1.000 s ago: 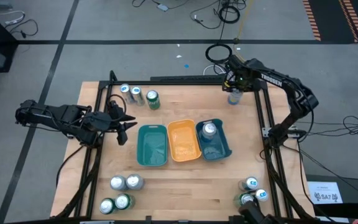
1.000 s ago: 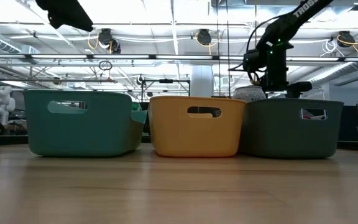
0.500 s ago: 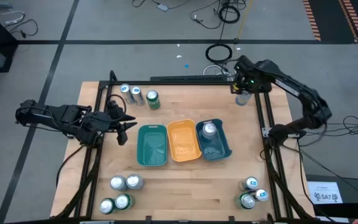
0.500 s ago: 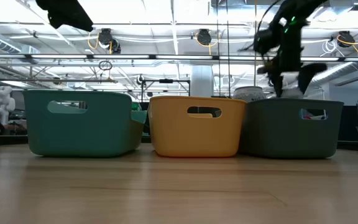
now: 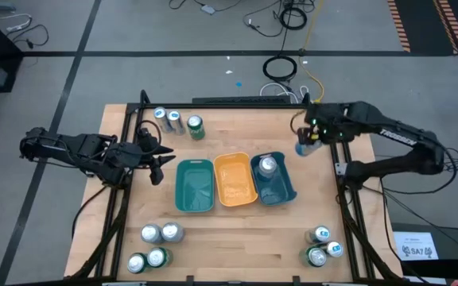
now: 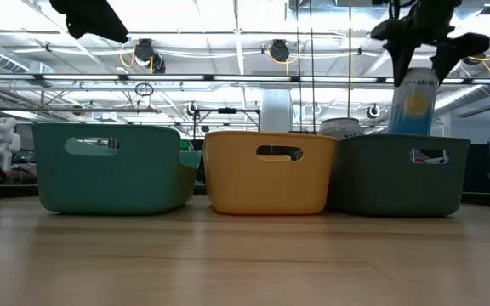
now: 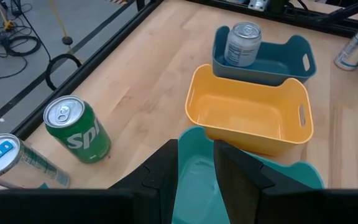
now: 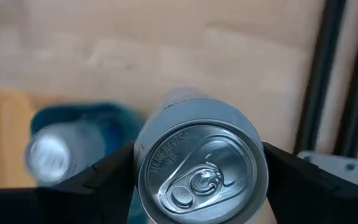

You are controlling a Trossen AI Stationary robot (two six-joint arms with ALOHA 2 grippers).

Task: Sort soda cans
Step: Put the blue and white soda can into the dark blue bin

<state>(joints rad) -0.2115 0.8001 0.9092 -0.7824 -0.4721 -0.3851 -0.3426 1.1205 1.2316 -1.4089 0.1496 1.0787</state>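
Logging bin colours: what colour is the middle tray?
Yellow-orange middle tray, clearest in the left wrist view.

Grey floor [image 5: 46, 79], loose cables [image 5: 293, 16]; ceiling lights [image 6: 228, 17]

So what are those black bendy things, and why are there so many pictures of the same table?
They are two robot arms, each ending in a two-finger gripper. One camera looks down from above, one sits low at table height, and one rides on each wrist. On the wooden table sit three tubs: a teal tray, a yellow tray and a blue tray that already has one can inside. More cans wait near the corners. The right gripper is holding a blue can in the air beside the blue tray. The left gripper is partly open and waits at the table's left side.
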